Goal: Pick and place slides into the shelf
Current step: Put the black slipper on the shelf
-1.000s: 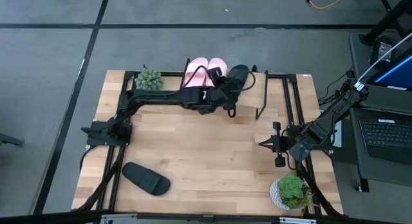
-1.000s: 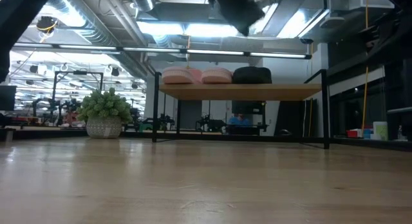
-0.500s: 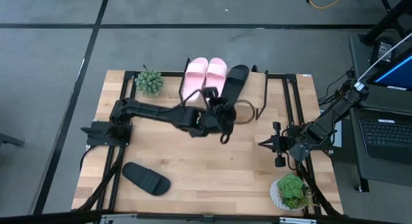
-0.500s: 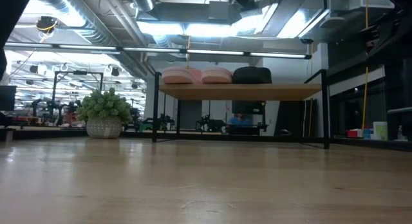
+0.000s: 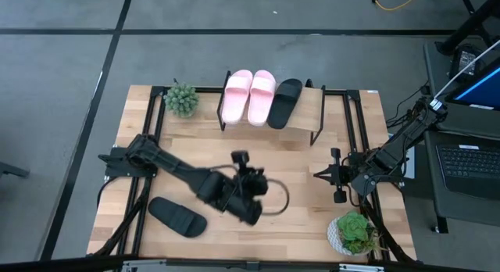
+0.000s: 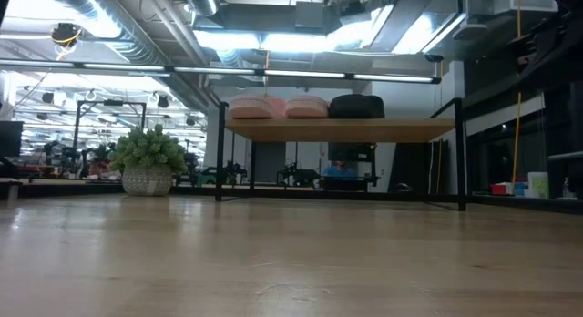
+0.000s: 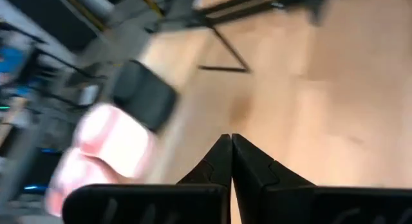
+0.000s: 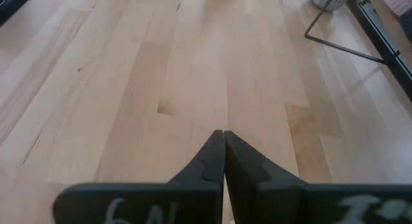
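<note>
On the shelf (image 5: 301, 134) at the table's far middle, two pale pink slides (image 5: 237, 96) (image 5: 260, 95) and a black slide (image 5: 284, 102) lie side by side on the plank (image 6: 337, 128). In the low view the pink pair (image 6: 282, 107) sits left of the black one (image 6: 356, 106). A second black slide (image 5: 178, 217) lies flat on the table at the near left. My left gripper (image 5: 240, 157) is shut over the table's middle, pointing toward the table's right side and touching nothing (image 7: 230, 139). My right gripper (image 5: 319, 173) waits shut at the right (image 8: 223, 134).
A small green plant (image 5: 181, 98) stands at the far left beside the shelf, and another potted plant (image 5: 353, 231) at the near right corner. Bare wood lies between the shelf and the near black slide. A laptop (image 5: 469, 166) sits off the table's right edge.
My left gripper has drawn back from the black slide on the shelf, toward the table's near edge, to the middle of the table. The black slide stays on the shelf beside the pink pair, now uncovered.
</note>
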You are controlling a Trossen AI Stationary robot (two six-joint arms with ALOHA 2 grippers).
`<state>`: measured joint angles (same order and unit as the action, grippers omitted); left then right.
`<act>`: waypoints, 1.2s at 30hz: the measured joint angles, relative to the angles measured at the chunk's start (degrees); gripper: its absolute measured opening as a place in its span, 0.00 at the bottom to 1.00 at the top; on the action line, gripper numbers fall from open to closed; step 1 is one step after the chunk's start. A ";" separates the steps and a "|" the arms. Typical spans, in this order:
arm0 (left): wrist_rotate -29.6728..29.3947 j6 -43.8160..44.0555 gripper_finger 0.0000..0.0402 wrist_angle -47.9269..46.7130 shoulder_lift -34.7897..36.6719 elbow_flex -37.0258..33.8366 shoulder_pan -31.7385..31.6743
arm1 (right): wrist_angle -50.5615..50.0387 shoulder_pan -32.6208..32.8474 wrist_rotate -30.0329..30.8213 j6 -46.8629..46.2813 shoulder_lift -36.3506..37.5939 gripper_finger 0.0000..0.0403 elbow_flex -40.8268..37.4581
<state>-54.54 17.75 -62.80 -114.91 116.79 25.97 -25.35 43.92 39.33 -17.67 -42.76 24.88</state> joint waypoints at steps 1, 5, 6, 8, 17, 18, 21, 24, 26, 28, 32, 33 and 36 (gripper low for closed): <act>1.59 1.77 0.00 -1.16 0.00 0.00 0.94 | 0.06 0.00 0.02 0.09 0.00 0.02 0.00; 9.88 13.05 0.01 -7.59 -0.02 0.00 3.56 | 0.32 0.00 0.02 0.13 0.00 0.02 0.00; 11.91 16.90 0.01 -9.58 -0.02 0.00 3.96 | 0.32 0.00 0.02 0.13 0.00 0.02 0.00; 15.08 24.84 0.01 -13.79 -0.04 0.00 4.60 | 0.32 0.00 0.02 0.13 0.00 0.02 0.00; 27.94 40.60 0.00 -23.04 -0.09 0.00 5.90 | 0.32 0.00 0.02 0.13 0.00 0.02 0.00; 30.07 40.68 0.00 -23.44 -0.09 0.00 6.17 | 0.32 0.00 0.02 0.13 0.00 0.02 0.00; 33.10 44.81 0.00 -25.74 -0.09 -0.02 7.66 | 0.29 0.00 0.02 0.13 0.00 0.02 0.00; 32.78 49.25 0.00 -27.39 -0.09 -0.02 9.80 | 0.29 0.00 0.02 0.15 0.00 0.02 0.00; 31.82 51.48 0.00 -27.22 -0.09 -0.02 11.46 | 0.29 0.00 0.02 0.15 0.00 0.02 0.00; 30.40 54.04 0.00 -27.24 -0.11 -0.02 12.94 | 0.29 0.00 0.02 0.15 0.00 0.02 0.00; 30.07 59.47 0.00 -27.24 -0.11 -0.02 15.04 | 0.29 0.00 0.02 0.15 0.00 0.02 0.00; 30.48 60.75 0.00 -27.24 -0.11 -0.02 15.44 | 0.29 0.00 0.02 0.15 0.00 0.02 0.00; 32.49 64.81 0.00 -27.22 -0.11 -0.02 16.65 | 0.29 0.00 0.02 0.15 0.00 0.02 0.00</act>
<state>-22.05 82.56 -90.02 -115.02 116.77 42.63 -25.06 43.92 39.35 -17.52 -42.76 24.88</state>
